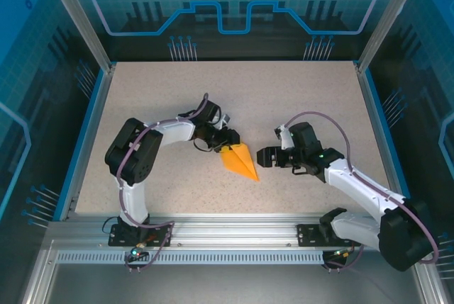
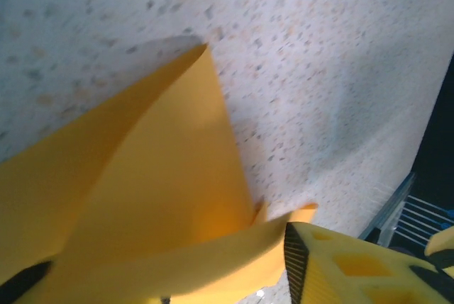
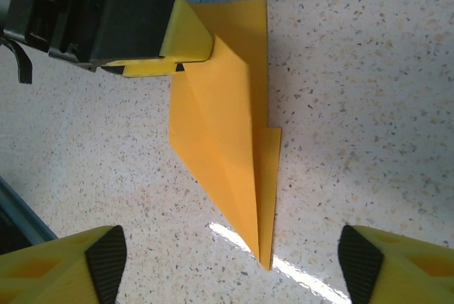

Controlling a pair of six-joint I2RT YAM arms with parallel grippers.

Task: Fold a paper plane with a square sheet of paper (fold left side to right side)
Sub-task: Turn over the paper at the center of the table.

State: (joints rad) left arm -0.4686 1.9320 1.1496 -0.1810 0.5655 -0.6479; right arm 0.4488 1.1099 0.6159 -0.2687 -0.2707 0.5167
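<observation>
The thin bright orange paper plane (image 1: 238,160), a pointed dart, lay mid-bench (image 1: 298,98). The left tool (image 3: 179,64) pinched its wide end; the right tool (image 3: 227,265) stood open, nearby. Light and floppy, it likely handled best along the stiff centre crease.

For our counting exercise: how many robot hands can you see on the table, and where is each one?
2. The left hand sits on the wide end of the orange paper plane. The right hand is just right of the plane's pointed end, not touching it.
</observation>
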